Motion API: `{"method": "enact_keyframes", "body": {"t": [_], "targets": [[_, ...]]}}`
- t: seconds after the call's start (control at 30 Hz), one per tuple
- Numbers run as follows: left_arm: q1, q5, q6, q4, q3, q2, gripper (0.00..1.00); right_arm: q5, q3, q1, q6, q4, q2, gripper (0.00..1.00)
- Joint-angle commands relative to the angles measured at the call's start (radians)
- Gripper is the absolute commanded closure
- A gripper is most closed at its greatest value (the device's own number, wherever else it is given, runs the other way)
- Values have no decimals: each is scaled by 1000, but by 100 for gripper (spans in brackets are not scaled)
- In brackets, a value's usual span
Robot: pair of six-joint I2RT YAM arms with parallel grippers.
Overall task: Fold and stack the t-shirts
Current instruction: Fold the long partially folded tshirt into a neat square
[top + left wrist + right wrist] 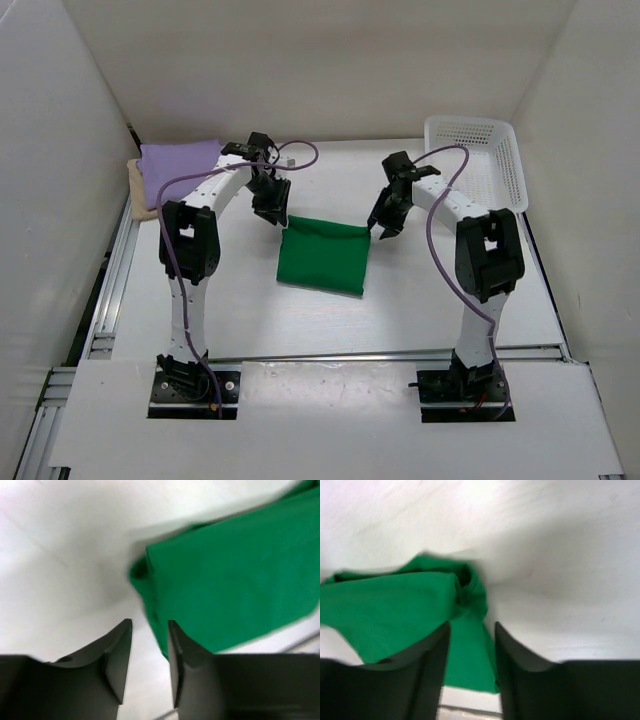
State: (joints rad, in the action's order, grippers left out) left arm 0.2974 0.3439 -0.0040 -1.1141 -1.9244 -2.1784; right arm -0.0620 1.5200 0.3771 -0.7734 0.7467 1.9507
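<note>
Already folded: purple shirt (180, 160) atop tan shirt (137, 196), ten o'clock; green shirt (323, 257), centre, not yet stacked. Left gripper (272, 215), right gripper (385, 232): jaws apart, empty.

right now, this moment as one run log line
green t-shirt: folded, unstacked | left gripper: open at its far-left corner | right gripper: open at its far-right corner | stack: purple t-shirt on tan t-shirt

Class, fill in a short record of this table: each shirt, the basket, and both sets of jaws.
green t-shirt: folded, flat, centre of table
purple t-shirt: folded, on the tan t-shirt, far left corner
white mesh basket: far right corner
left jaws: parted, empty, over green t-shirt's far left corner
right jaws: parted, empty, over its far right corner
</note>
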Motion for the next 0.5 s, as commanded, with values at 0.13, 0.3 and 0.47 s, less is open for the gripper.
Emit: {"method": "enact_keyframes", "body": {"t": [0.13,0.3,0.47], "targets": [[-49,-146,4,63,-111,34,43,145,146,-14,106,-9,8,46],[2,-172,4,216,99,225,47,189,-16,85,117,-90,-151,67],[106,-85,4,232,147,195,49,102,-66,109,72,-122,-90,99]]}}
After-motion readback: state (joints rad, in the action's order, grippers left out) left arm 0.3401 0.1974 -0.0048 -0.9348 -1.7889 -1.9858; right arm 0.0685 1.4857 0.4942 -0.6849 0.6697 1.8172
